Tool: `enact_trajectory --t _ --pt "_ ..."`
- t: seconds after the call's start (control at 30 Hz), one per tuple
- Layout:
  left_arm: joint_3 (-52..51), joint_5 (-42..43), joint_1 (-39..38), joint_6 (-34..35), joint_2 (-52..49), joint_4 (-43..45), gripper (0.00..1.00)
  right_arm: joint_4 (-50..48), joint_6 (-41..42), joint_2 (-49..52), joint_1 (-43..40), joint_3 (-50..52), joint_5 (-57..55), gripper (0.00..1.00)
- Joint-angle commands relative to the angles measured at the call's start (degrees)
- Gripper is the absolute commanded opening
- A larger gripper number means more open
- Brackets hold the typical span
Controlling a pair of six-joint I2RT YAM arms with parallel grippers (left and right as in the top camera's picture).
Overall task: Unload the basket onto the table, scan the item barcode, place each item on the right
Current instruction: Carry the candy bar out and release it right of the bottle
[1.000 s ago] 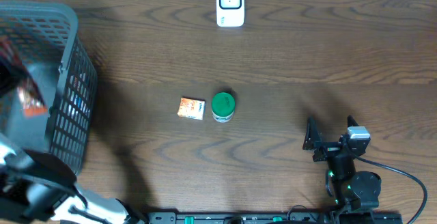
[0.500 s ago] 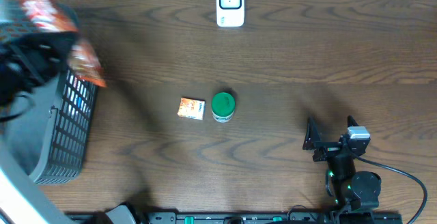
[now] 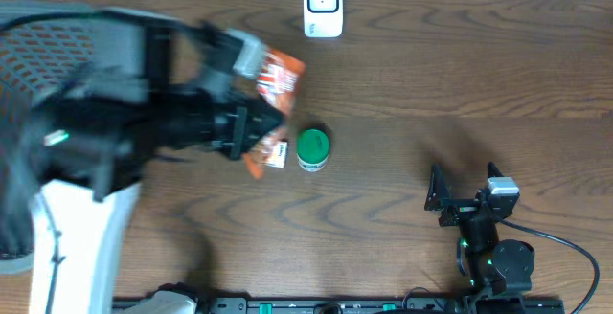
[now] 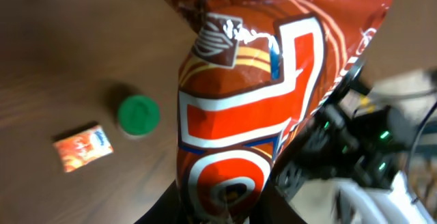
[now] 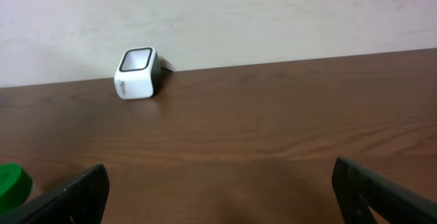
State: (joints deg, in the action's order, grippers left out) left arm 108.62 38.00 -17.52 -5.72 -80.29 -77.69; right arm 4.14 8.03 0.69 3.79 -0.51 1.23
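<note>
Snack bag (image 4: 235,115) in left hand (image 3: 247,130)

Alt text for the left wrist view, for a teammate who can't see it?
A red-orange snack bag, held near its middle by the left gripper, fills about a third of the frame. Beyond it on the brown table sit a green-lidded jar and a small orange packet.
</note>
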Motion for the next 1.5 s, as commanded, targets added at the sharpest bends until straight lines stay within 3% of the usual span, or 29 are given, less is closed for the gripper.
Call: enact_trajectory --t 0.0,0.27,0.63,0.7,0.83,0.9,0.93,1.1,1.3,1.33,1.47 --pt "-4.98 -4.63 -5.97 0.94 -2.93 3.98 0.21 0.13 -0.83 -0.31 0.55 0.22 -0.52 0.99" --pt "-12.09 -4.42 -13.99 1.55 -13.25 14.97 0.21 0.13 -0.83 -0.31 0.55 0.22 -0.52 0.99" --pt "-12.22 3.21 -17.29 1.55 -30.03 22.03 0.27 0.13 -0.83 -0.31 0.55 0.22 -0.52 0.99" --pt "-12.24 3.82 -17.70 1.53 -32.11 22.95 0.42 0.13 -0.83 -0.31 0.55 0.22 -0.52 0.99" --pt "-12.26 3.78 -19.26 0.63 -34.86 23.74 0.57 0.11 -0.83 -0.31 0.55 0.22 -0.52 0.99" --pt "-12.26 3.08 -20.02 -0.20 -35.36 23.87 0.81 0.11 -0.83 -0.31 0.55 0.22 -0.52 0.99" --pt "-12.24 2.60 -20.20 -0.22 -35.36 23.87 0.84 0.13 -0.83 -0.31 0.55 0.22 -0.52 0.99" --pt "-11.28 2.27 -18.97 -0.20 -30.73 23.56 0.89 0.13 -0.83 -0.31 0.55 0.22 -0.52 0.99" --pt "-9.64 6.51 -16.22 -0.24 -14.97 23.34 0.90 0.13 -0.83 -0.31 0.55 0.22 -0.52 0.99" --pt "-9.64 3.80 -15.63 -1.05 -11.39 22.99 0.96 0.13 -0.83 -0.31 0.55 0.22 -0.52 0.99" --pt "-9.57 -14.38 -10.88 0.31 0.72 22.12 0.98 0.11 -0.83 -0.31 0.55 0.22 -0.52 0.99"
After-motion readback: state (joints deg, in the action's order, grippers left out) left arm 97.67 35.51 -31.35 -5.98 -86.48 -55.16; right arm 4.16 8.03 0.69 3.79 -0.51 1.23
